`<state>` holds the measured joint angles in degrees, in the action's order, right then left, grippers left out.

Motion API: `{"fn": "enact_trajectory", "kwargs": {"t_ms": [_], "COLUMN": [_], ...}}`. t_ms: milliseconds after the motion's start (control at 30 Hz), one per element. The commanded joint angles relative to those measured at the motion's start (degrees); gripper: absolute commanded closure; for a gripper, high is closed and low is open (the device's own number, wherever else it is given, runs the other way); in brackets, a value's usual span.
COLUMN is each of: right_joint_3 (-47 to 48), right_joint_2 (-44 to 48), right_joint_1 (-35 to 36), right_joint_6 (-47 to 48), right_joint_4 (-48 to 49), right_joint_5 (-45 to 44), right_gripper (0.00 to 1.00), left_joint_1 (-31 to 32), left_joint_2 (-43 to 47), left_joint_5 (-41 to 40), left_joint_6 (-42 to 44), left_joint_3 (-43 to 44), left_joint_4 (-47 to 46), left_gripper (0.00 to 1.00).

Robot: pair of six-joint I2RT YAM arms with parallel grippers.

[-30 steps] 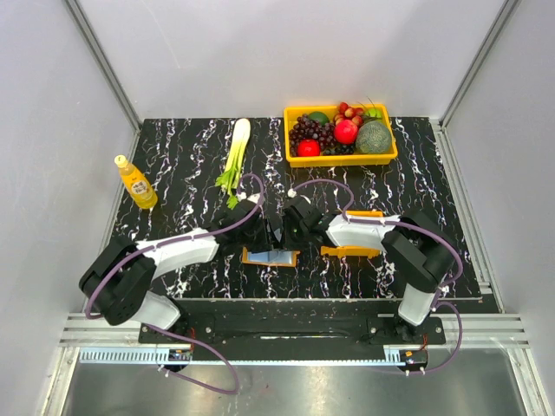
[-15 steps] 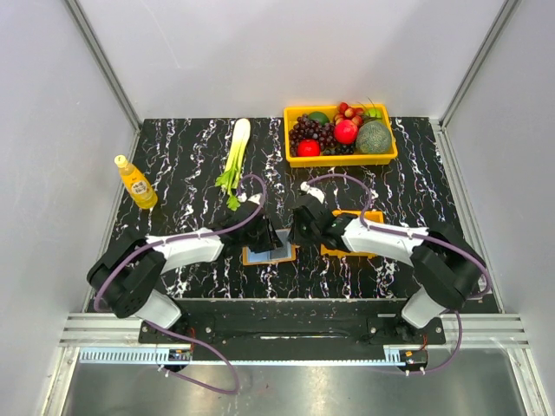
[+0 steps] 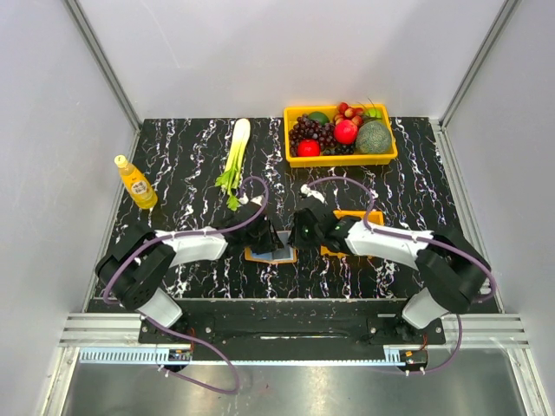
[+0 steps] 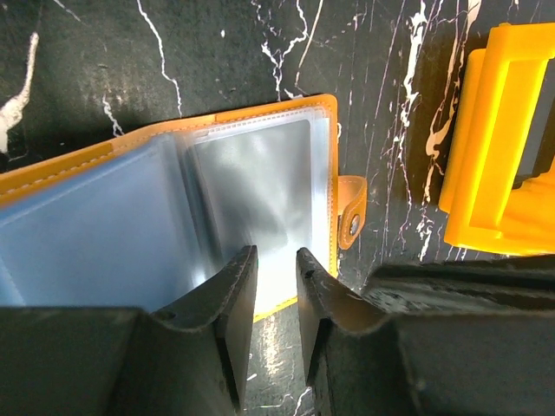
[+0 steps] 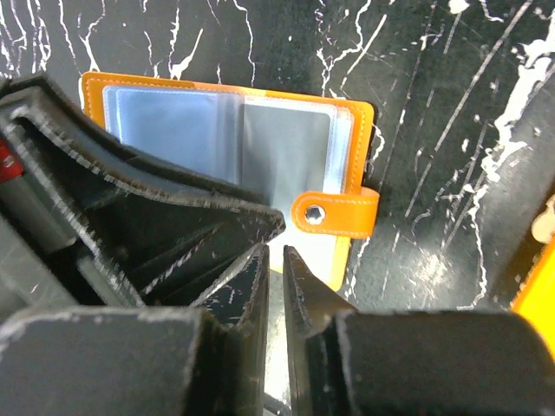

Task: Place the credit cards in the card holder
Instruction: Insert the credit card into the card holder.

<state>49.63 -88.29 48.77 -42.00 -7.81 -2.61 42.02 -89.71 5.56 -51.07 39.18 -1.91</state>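
Narrowly open left gripper (image 4: 276,256), right gripper (image 5: 275,252) at holder (image 4: 260,173).

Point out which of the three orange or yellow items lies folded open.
The card holder, spread flat with clear sleeves showing; the small orange tray beside it and the fruit basket at the back are rigid walled bins.

Orange card holder (image 4: 173,199) on black, white-veined table (image 4: 217,52).
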Motion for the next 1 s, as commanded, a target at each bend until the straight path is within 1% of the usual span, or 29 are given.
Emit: {"fn": "enact_trajectory", "kwargs": {"t_ms": [0, 67, 133, 233, 300, 400, 500, 533, 567, 667, 700, 800, 833, 967], "right_joint_3": [4.2, 4.8, 5.5, 5.0, 5.8, 7.1, 4.9, 3.5, 2.3, -0.4, -1.3, -2.4, -2.2, -0.3], "right_joint_2": [-5.5, -6.6, -6.5, -1.7, 2.7, 7.4, 11.9, 13.7, 15.1, 17.9, 18.2, 16.0, 14.3, 7.6], "right_joint_1": [0.4, 0.4, 0.4, -0.1, -1.1, -5.5, -12.5, -14.7, -16.3, -21.2, -23.2, -27.6, -28.4, -28.9], "right_joint_6": [0.7, 0.6, 1.0, 2.8, 4.0, 5.4, 7.1, 7.5, 8.2, 10.0, 10.4, 12.0, 12.8, 14.0], "right_joint_4": [1.2, 1.7, -0.1, -0.8, -3.4, -10.2, -14.7, -15.6, -16.3, -18.8, -18.9, -18.9, -18.8, -18.2], "right_joint_5": [2.0, 1.5, 0.0, -1.2, -2.4, -3.8, -2.2, -2.1, -2.1, -0.3, 1.5, 6.5, 8.1, 10.1], "right_gripper": [0.85, 0.85, 0.85, 0.82, 0.8, 0.77, 0.76, 0.71, 0.63, 0.58, 0.55, 0.55, 0.55, 0.54], "left_joint_1": [0.1, 0.2, 0.1, 0.1, 0.1, 0.1, 0.1, 0.2, 0.1, 0.1, 0.1, 0.1, 0.1, 0.1], "left_joint_2": [1.9, 2.5, 3.3, 4.1, 3.6, 3.0, 3.1, 3.1, 3.2, 3.1, 3.0, 2.4, 2.3, 1.8], "left_joint_5": [-2.6, -3.5, -4.7, -4.5, -4.2, -3.8, -3.5, -3.2, -2.8, -2.0, -1.9, -1.6, -1.5, -0.7], "left_joint_6": [0.6, 1.3, 1.6, 2.1, 2.5, 2.5, 2.7, 2.9, 3.1, 3.9, 4.1, 4.4, 4.4, 4.4], "left_joint_3": [-2.6, -2.2, -2.3, -3.1, -2.3, -1.8, -2.0, -1.8, -1.9, -1.7, -1.3, -1.1, -1.3, -1.2], "left_joint_4": [3.2, 4.8, 5.9, 4.6, 5.0, 5.0, 4.9, 4.8, 4.6, 3.9, 3.9, 3.8, 3.6, 3.3], "left_gripper": [0.7, 0.7, 0.71, 0.69, 0.69, 0.7, 0.7, 0.7, 0.7, 0.7, 0.71, 0.71, 0.71, 0.71]}}
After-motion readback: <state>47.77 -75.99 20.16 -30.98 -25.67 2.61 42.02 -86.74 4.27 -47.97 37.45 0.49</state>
